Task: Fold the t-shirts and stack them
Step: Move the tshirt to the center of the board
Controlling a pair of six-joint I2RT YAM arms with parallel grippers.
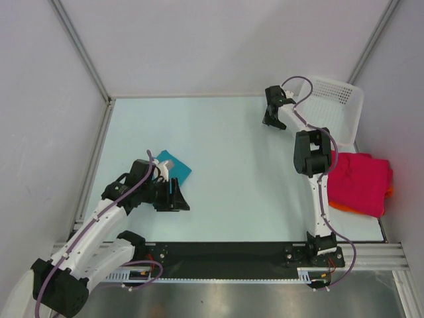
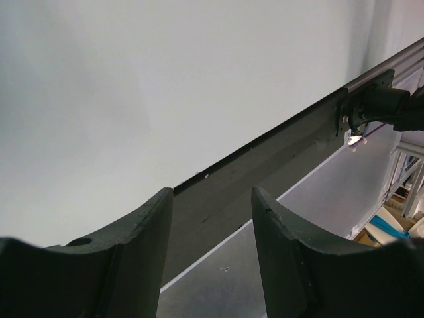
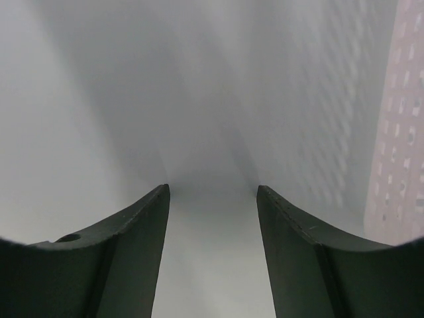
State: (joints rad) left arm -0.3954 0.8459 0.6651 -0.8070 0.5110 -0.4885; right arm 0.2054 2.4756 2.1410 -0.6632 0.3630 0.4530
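Note:
A teal t-shirt (image 1: 175, 165) lies folded small on the table's left side, partly hidden under my left arm. My left gripper (image 1: 177, 200) (image 2: 212, 192) hovers just in front of it, open and empty, facing the table's near edge. A crimson-pink t-shirt (image 1: 358, 182) lies folded at the right edge on top of an orange t-shirt (image 1: 339, 207), of which only an edge shows. My right gripper (image 1: 271, 121) (image 3: 212, 187) is at the far right, beside the basket, open with nothing between its fingers. Neither wrist view shows a shirt.
A white mesh basket (image 1: 338, 99) (image 3: 397, 132) stands at the back right corner, just right of my right gripper. A black strip (image 1: 225, 252) (image 2: 265, 172) runs along the table's near edge, with the right arm's base (image 2: 377, 109) on it. Walls enclose the table.

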